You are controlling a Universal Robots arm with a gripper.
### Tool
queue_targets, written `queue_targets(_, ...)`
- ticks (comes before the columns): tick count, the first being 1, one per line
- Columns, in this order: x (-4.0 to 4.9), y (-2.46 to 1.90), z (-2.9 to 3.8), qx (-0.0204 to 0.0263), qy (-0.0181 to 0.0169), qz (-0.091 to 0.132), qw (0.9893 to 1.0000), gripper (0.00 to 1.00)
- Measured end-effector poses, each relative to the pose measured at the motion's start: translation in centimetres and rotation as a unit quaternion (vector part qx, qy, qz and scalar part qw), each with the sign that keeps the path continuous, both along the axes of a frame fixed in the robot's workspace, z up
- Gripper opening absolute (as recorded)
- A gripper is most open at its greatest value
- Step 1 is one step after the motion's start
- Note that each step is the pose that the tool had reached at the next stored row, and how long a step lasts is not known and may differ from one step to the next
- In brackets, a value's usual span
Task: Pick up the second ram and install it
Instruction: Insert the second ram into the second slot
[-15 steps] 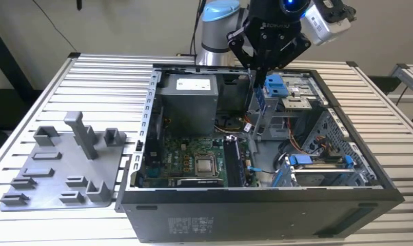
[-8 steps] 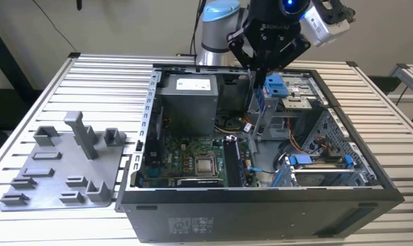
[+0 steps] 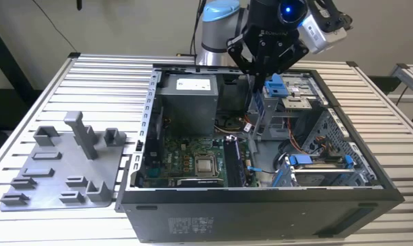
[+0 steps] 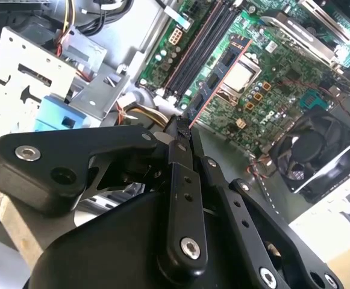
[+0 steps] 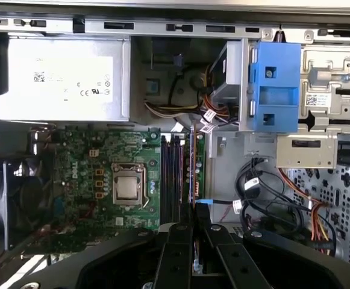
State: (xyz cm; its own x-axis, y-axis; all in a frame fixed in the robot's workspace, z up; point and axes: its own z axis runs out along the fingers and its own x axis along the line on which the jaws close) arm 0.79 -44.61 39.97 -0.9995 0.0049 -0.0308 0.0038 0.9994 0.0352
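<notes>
A counter of pale metal slats is carrying everything here, and a plain light wall is standing behind it. On the exterior view's left, a grey plastic tray with upright posts is lying flat on the counter. Just beside it, an open black computer case is lying on its side, so that its inside is facing up.

The robot arm is hanging over the far part of the case. Its black claw is pointing down and is gripping the second ram narrowly by one end. The two fingers are pressing on the flat faces of the stick. The second ram is in the air above the green board, not yet sitting in anything. In the second wrist view its dark chips and one orange edge are showing. In the first wrist view it is appearing edge-on (a thin line only). There it is running along the long black slots, on the side away from the silver processor socket.

Inside the case, a grey power supply box is sitting next to the board. A blue plastic bracket is standing on the metal drive cage, and a black fan is lying near the board's edge.
</notes>
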Motion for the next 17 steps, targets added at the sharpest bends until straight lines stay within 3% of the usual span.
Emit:
queue_targets(9, 0.00, -0.47, -0.93, 0.0000, 0.0000, 0.000, 1.0000, 0.14)
queue_targets(17, 0.00, -0.55, -1.62, 0.0000, 0.0012, 0.000, 1.0000, 0.14)
